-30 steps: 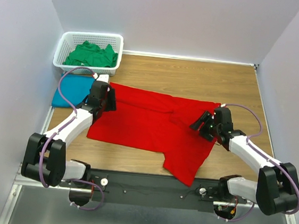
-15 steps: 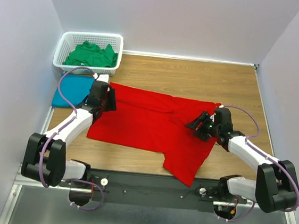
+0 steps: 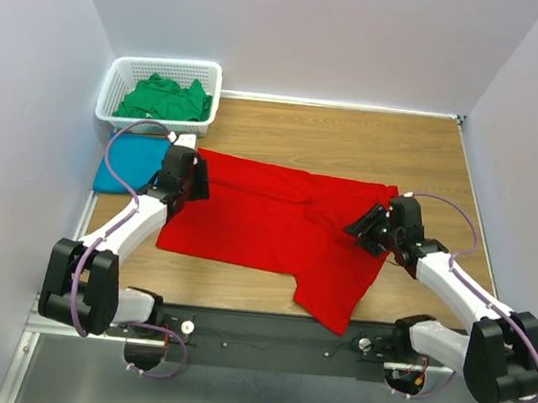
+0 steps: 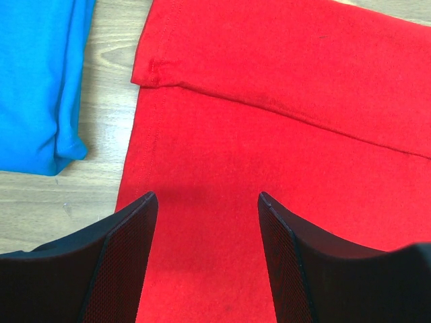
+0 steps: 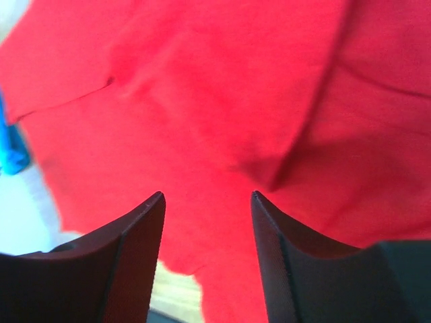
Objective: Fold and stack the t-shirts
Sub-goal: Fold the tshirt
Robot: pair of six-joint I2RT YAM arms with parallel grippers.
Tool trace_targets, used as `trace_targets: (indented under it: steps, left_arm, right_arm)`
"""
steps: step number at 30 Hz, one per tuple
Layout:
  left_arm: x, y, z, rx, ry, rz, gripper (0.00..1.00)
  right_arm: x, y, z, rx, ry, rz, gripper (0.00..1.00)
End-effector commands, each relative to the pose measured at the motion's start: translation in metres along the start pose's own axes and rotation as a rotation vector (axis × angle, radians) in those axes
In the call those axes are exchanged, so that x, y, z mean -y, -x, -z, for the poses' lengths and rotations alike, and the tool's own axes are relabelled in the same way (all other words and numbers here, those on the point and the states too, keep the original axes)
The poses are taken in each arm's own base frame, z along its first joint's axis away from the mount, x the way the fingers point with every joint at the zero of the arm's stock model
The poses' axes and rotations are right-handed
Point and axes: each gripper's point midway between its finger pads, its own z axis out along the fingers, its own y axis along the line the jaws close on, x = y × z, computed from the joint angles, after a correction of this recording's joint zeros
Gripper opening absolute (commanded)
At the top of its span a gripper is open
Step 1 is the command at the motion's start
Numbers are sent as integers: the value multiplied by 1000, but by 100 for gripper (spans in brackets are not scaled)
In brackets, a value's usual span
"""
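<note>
Roughly a third done, I'd say: blue shirt (image 3: 127,163) folded at 9 o'clock, red shirt (image 3: 266,228) spread mid-table, green shirt (image 3: 164,100) crumpled in basket (image 3: 168,63) at 11. Left gripper (image 4: 205,196) and right gripper (image 5: 207,195) over the red shirt, fingers spread, empty.

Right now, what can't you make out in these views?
- Teal shirt: in the top view the left arm covers its right edge. The left wrist view cuts it off at the frame's left border.
- Green shirt: it lies crumpled in the basket, whose walls hide its lower part.
- Red shirt: the right wrist view is blurred, so contact with the right tool is unclear. In the top view the left tool hides the cloth beneath it.
</note>
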Motion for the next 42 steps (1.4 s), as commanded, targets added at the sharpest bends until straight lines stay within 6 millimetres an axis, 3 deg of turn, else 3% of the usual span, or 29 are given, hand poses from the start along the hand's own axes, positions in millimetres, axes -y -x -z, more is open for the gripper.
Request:
trace_targets:
  steps: [1,5,6,7,10,11,12,14,15,17,18,20,21,22,23,25,31,34,35,36,37,40,42]
  left_arm:
    - [4,10,2,10,-14,-8,69]
    - [10,18,4,41,-39,4,69]
    - [12,22,4,49,-46,8,68]
    - [13,26,3,54,-49,12,67]
    - [20,41,-7,65,-59,22,66]
    - [25,55,-8,88,-69,25,66]
    - [25,50,-20,54,-58,20,66]
    - [30,63,-30,52,-56,18,65]
    - [30,54,-44,13,-45,14,65]
    - [34,61,-54,10,-44,15,64]
    - [32,49,-67,-32,-27,11,64]
    - [32,50,-78,-47,-15,9,64]
    - [30,48,-83,-59,-2,8,64]
    - [28,36,-93,-101,14,0,64]
    - [28,39,-97,-101,23,-2,64]
    - [25,27,-107,-147,42,-8,63]
    - [25,11,-120,-223,53,-6,61]
    - [32,13,-125,-235,31,7,60]
    - [32,10,-126,-244,33,8,60]
    - [38,16,-127,-234,13,16,60]
    - [41,14,-130,-242,7,21,60]
    - [49,25,-138,-226,-7,28,60]
    - [54,36,-142,-203,-15,38,59]
  right_arm:
    - [22,33,6,135,-151,42,59]
    - [23,75,0,167,-189,92,49]
    - [24,93,0,193,-173,78,47]
    - [9,105,-1,186,-107,106,45]
    - [11,133,-16,169,-61,82,43]
    - [7,146,-18,180,-42,87,41]
    - [22,153,-27,162,-54,54,40]
    - [11,165,-34,151,39,57,36]
    - [17,170,-45,136,61,40,36]
    - [14,180,-54,140,94,39,33]
    - [15,184,-59,147,107,35,33]
    - [22,182,-76,117,119,18,33]
    - [22,191,-78,137,128,23,33]
    - [30,191,-85,131,113,12,33]
    - [42,188,-95,112,91,-7,33]
    - [68,195,-105,123,32,-63,29]
    - [131,211,-109,156,-77,-216,26]
    - [144,236,-115,185,-101,-174,26]
    - [152,230,-118,165,-120,-180,26]
    - [149,246,-121,185,-112,-161,26]
    - [158,244,-128,166,-130,-166,26]
    - [153,276,-136,198,-122,-110,27]
    - [160,283,-149,186,-130,-85,28]
